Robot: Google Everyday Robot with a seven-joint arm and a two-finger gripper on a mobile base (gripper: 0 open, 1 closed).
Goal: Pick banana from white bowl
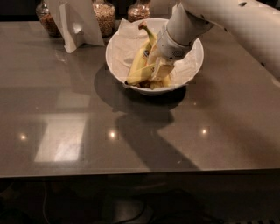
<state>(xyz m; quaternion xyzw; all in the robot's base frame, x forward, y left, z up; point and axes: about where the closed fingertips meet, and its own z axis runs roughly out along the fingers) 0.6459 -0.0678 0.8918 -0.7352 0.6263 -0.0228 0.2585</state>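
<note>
The white bowl (192,65) stands at the back middle of the dark table, lined with crumpled white paper. The banana (141,61) lies in it, long and yellow, with a blue sticker at mid-length, its stem pointing to the back and a second banana's dark tip toward the bowl's front left. My gripper (160,72) reaches down into the bowl from the upper right and is around the middle of the second banana, which lies across the first. More yellow fruit (152,83) shows under the gripper, partly hidden by it.
Three glass jars of grains stand along the back edge (46,18) (105,16) (140,9). A white folded stand (75,22) is left of the bowl. My white arm (236,22) crosses the upper right. The table's front edge (140,171) runs across below.
</note>
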